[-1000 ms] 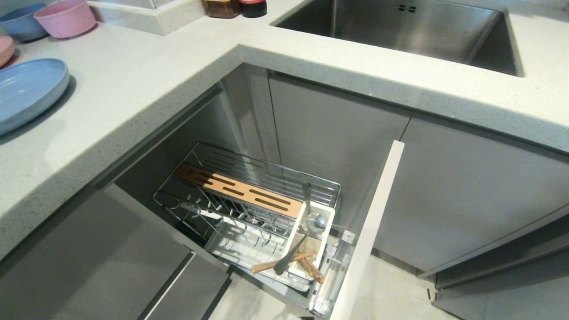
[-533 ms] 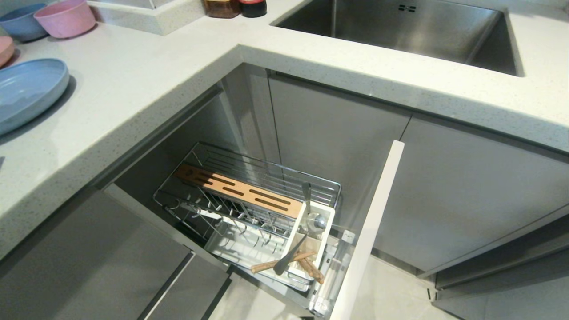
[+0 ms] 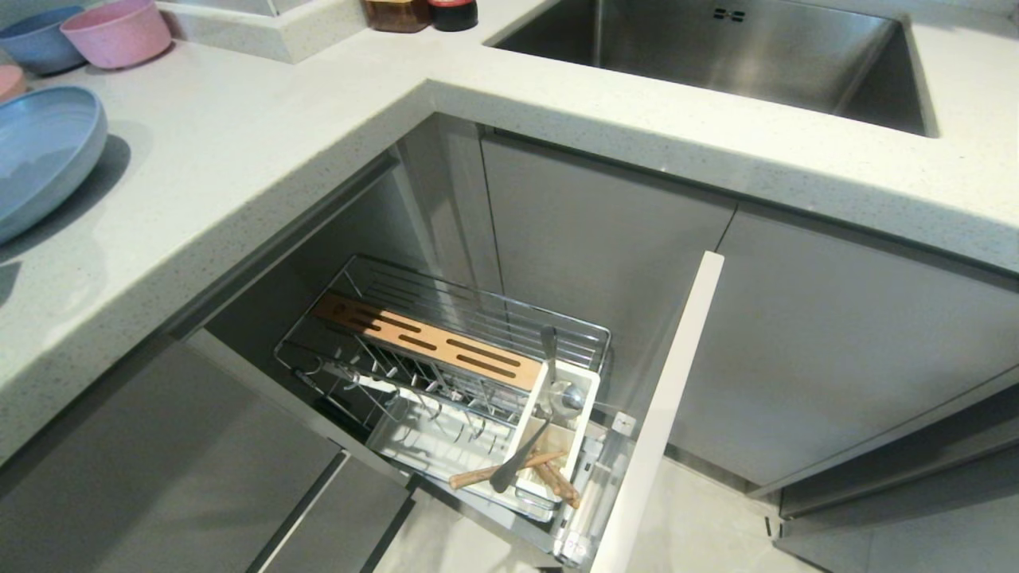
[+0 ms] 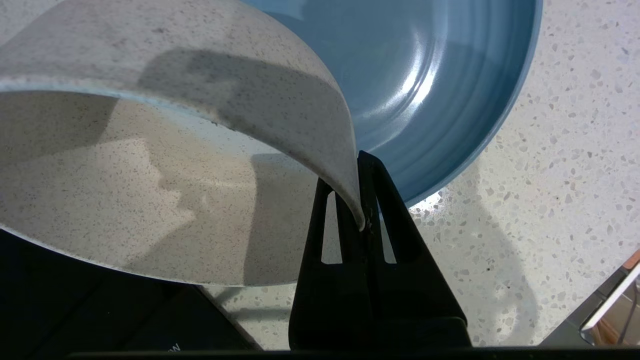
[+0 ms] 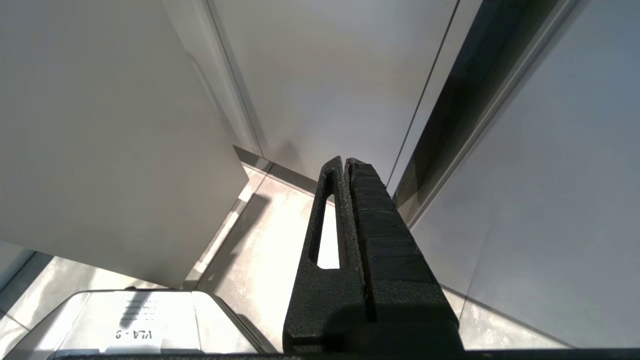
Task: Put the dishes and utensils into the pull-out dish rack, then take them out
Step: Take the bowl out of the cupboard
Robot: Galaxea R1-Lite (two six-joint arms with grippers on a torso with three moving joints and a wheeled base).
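My left gripper (image 4: 352, 175) is shut on the rim of the cream-white speckled bowl (image 4: 150, 200), held above the speckled counter. Just behind it the light-blue plate (image 4: 425, 75) rests on the counter; in the head view this plate (image 3: 40, 151) sits at the far left edge. Below the counter, the pull-out dish rack (image 3: 478, 318) stands open with its wooden strip (image 3: 430, 342) and white caddy (image 3: 593, 398). The silver spoon (image 3: 567, 395) and wooden chopsticks (image 3: 509, 469) lie in the caddy. My right gripper (image 5: 345, 162) is shut and empty beside grey cabinet fronts. Neither arm shows in the head view.
A pink bowl (image 3: 118, 32), a small blue bowl (image 3: 36, 40) and a pink plate's edge (image 3: 9, 79) stand at the counter's back left. The steel sink (image 3: 716, 56) is at the back right. The rack's front panel (image 3: 661, 414) juts out over the floor.
In the head view the light-blue plate has shifted left and toward the back, its right rim now higher. The rack, spoon and chopsticks have not moved.
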